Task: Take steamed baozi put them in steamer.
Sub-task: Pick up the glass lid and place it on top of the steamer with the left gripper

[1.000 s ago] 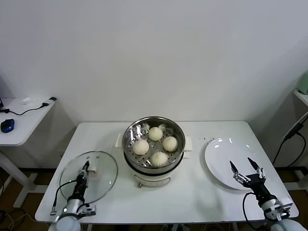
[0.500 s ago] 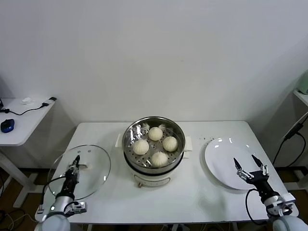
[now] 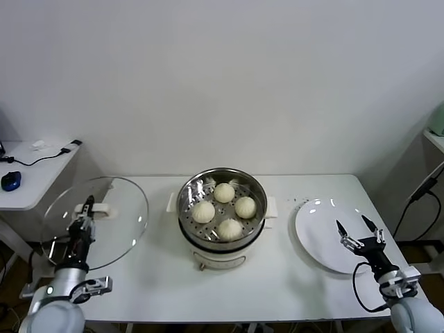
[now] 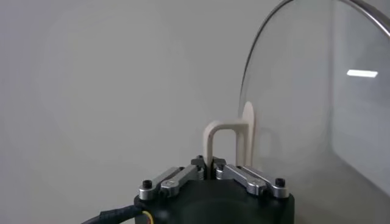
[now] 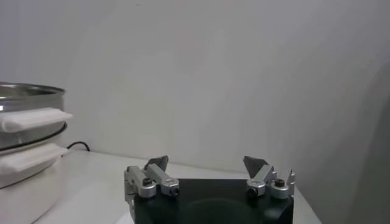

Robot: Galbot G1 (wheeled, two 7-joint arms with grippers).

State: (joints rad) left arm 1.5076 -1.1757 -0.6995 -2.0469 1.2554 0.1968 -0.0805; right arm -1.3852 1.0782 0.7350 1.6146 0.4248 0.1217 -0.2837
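Both grippers look the same: left gripper (image 4: 213, 172) and right gripper (image 5: 207, 165) have black bodies, silver metal finger links and dark screws. Black cable loops off each wrist, and the wrist housings are pale grey.

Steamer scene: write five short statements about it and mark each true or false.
1. Four steamed baozi lie in the steamer. True.
2. The glass lid sits on the steamer. False: the left tool holds it by its handle, raised and tilted at the table's left end.
3. The right tool is shut on a bun. False: it is open and empty, over the white plate.
4. The white plate carries no buns. True.
5. The steamer stands at the table's right end. False: it stands near the middle, between lid and plate.
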